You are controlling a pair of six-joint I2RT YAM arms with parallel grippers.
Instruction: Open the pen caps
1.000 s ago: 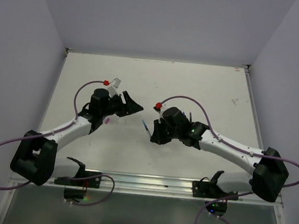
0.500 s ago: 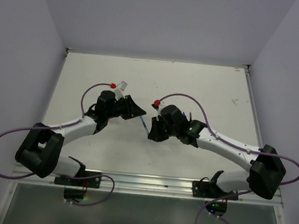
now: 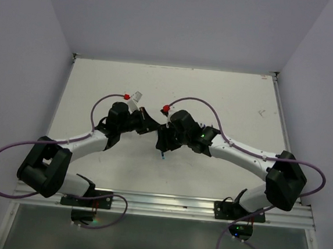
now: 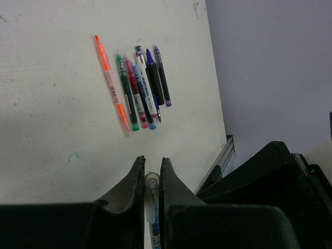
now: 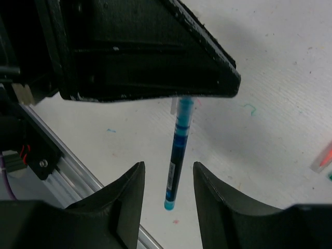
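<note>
A blue pen [image 5: 175,155] hangs above the table with its capped tip end up. Its whitish clear cap [image 4: 151,182] is pinched between the fingers of my left gripper [image 4: 151,164], which is shut on it. In the right wrist view the left gripper [image 5: 145,52] fills the top, with the pen sticking out below it. My right gripper [image 5: 168,168] is open, and its fingers stand on either side of the pen's barrel without touching it. From above, the two grippers meet at the table's middle, left gripper [image 3: 149,125] and right gripper [image 3: 162,145].
A row of several capped pens [image 4: 137,88] in orange, green, red, blue and purple lies on the white table [image 4: 52,129] beyond the left gripper. An orange pen end [image 5: 322,158] shows at the right edge. The metal rail [image 5: 67,161] runs along the near edge.
My left gripper has closed on the pen's cap end. My right gripper, shut on the pen before, has opened and shifted left toward the left gripper.
</note>
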